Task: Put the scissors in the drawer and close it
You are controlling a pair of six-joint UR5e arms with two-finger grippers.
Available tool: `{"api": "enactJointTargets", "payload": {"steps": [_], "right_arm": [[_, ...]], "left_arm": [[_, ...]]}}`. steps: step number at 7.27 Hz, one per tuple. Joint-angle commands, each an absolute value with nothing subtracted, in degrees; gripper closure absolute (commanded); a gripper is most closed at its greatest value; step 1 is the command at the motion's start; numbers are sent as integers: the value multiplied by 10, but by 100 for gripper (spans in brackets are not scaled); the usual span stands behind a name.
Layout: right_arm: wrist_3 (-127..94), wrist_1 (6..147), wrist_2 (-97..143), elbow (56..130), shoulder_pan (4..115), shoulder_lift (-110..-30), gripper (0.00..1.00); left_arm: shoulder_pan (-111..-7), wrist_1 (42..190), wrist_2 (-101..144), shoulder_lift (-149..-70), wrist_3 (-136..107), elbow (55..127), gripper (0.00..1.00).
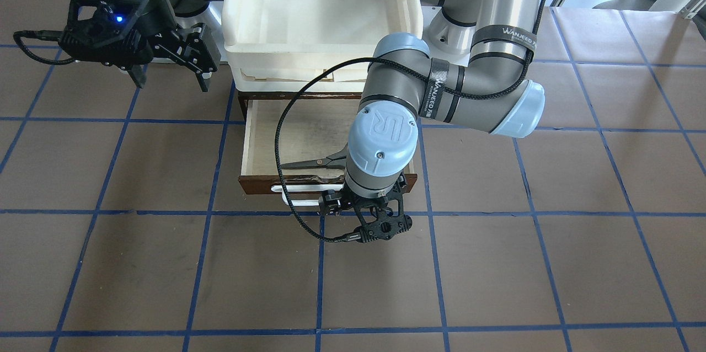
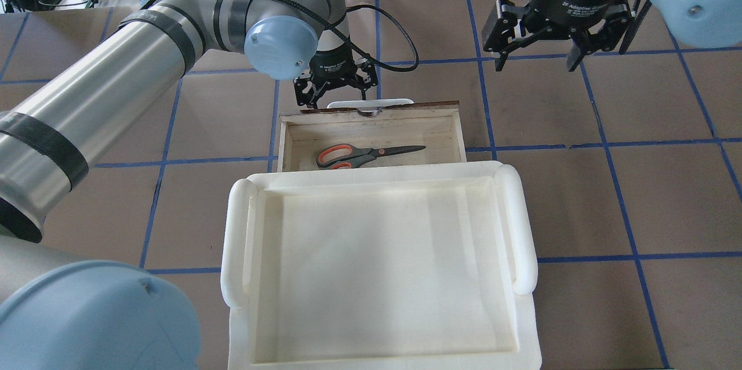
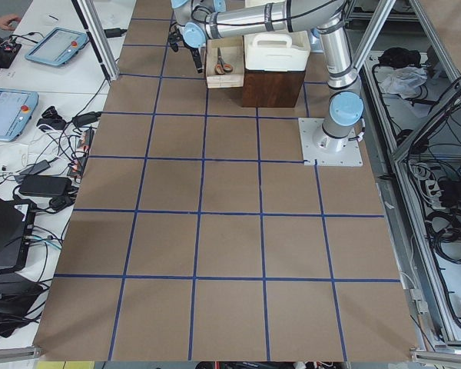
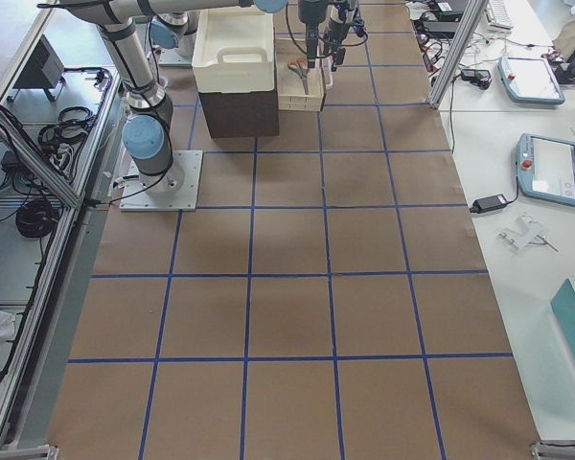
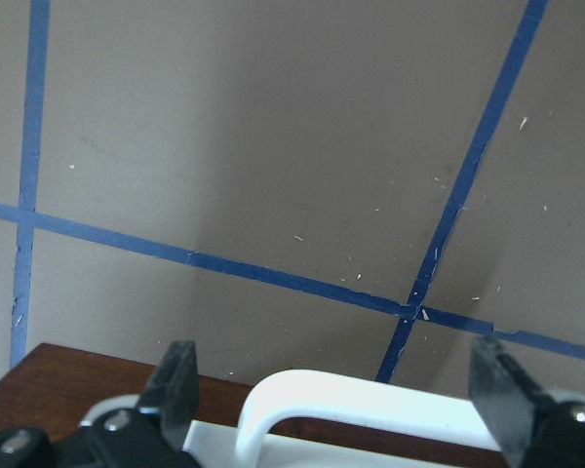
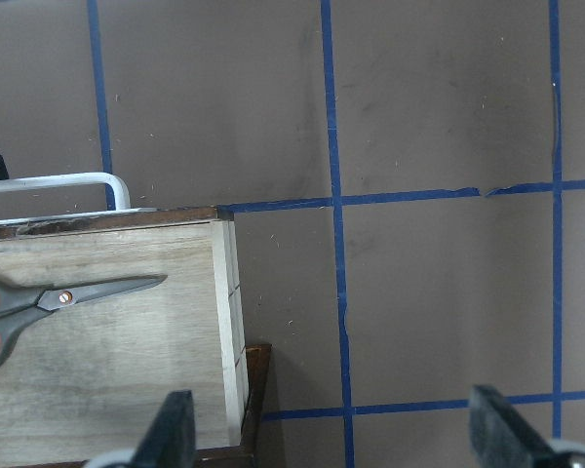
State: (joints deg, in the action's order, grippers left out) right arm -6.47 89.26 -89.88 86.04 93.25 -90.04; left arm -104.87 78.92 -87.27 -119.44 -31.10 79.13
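The scissors [image 2: 371,154], with dark blades and grey handles lined orange-red, lie flat inside the open drawer [image 2: 443,141]; they also show in the right wrist view [image 6: 68,297] and partly under the arm in the front view [image 1: 314,163]. The drawer's white bar handle [image 5: 361,400] sits between the fingers of my left gripper [image 2: 336,97], which is open and stands at the drawer's dark brown front. My right gripper [image 2: 536,62] is open and empty, hovering above the table off the drawer's side, past its front corner.
A stack of cream-white plastic trays [image 2: 522,225] sits on top of the drawer's cabinet, right behind the open drawer. The brown table mat with blue tape lines [image 1: 496,264] spreads around. My left arm's wrist [image 1: 386,137] hangs over the drawer.
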Motion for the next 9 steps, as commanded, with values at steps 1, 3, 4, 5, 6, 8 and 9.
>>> {"api": "enactJointTargets", "payload": {"steps": [1,3,4,5,6,8,9], "right_arm": [[-64,896,-898,860,933,-899,0],[-65,896,-898,860,933,-898,0],[-64,896,-898,860,933,-898,0],[-65,896,-898,860,933,-898,0],[-65,896,-898,860,933,-898,0],[-65,896,-898,860,933,-898,0],[-66,895,-898,860,933,-898,0]], "left_arm": [[-1049,812,-868,-1189,-323,788,0],[-1049,833,-867,-1180,-324,788,0],[-1042,829,-865,-1181,-323,784,0],[-1034,826,-866,-1193,-323,768,0],[-1034,824,-866,-1203,-323,759,0],[-1038,817,-858,-1213,-324,761,0],[-1045,818,-853,-1214,-341,764,0]]}}
